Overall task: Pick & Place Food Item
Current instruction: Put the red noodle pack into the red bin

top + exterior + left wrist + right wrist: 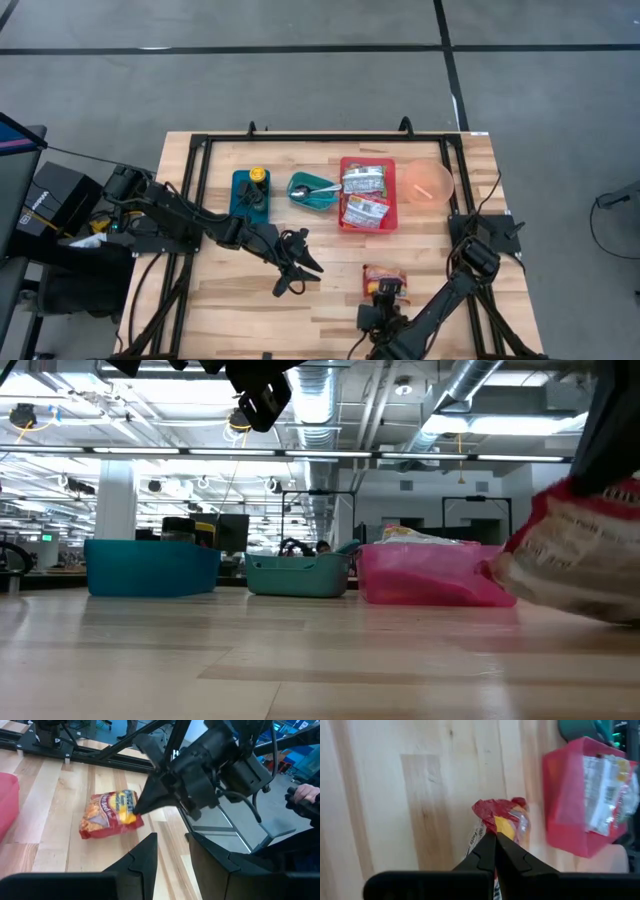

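A wooden worktop point(220, 290) is seen carrying a blue bin point(250, 193), teal tub point(313, 192), red tray point(366, 194) and pink bowl point(427, 183), with a snack bag point(385, 279) held above it.

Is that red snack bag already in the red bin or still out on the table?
Out. The snack bag is held above the bare wood in front of the red bin, with the right gripper shut on its edge.

Snack bag point(385, 279) is held above the bench point(230, 320) near the front edge, right of centre, my right end effector point(388, 292) clamped on its near end. My left end effector point(297, 268) is left of the bag, mid-bench. Behind, a row runs left to right: bin point(250, 194), small basket point(313, 192), packet tray point(366, 195), bowl point(427, 183).
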You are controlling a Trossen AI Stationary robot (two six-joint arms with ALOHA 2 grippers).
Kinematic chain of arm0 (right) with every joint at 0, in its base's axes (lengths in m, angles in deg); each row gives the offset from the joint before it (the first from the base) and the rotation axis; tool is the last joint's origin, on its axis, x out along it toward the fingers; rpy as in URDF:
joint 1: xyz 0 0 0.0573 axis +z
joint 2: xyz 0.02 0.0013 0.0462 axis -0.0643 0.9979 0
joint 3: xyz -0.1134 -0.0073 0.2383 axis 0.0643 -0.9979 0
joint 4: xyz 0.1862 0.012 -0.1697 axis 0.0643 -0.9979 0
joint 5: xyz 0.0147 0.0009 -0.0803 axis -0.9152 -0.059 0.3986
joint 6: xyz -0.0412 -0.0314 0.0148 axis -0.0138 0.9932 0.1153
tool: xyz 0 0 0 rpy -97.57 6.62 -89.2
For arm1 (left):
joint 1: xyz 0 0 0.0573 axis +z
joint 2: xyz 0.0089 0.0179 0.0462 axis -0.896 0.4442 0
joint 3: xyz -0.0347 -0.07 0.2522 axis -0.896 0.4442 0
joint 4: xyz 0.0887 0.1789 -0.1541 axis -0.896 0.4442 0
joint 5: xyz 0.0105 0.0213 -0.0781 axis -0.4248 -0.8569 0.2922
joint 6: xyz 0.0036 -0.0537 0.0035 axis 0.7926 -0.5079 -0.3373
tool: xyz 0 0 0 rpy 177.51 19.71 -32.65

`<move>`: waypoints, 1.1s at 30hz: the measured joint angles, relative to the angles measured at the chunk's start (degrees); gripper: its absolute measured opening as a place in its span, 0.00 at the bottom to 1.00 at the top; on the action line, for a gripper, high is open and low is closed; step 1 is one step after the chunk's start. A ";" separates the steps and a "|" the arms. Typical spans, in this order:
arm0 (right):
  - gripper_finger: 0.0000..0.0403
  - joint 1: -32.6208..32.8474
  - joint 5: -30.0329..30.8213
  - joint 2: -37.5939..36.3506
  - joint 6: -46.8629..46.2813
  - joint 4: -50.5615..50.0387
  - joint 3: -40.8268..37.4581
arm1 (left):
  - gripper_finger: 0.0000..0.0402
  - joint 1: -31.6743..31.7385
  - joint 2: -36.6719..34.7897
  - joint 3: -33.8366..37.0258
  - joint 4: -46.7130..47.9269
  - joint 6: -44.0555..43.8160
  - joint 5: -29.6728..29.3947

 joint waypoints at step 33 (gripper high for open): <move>0.00 -6.20 12.57 -23.16 7.15 -3.69 1.73 | 0.27 0.01 0.00 0.00 0.00 0.00 0.02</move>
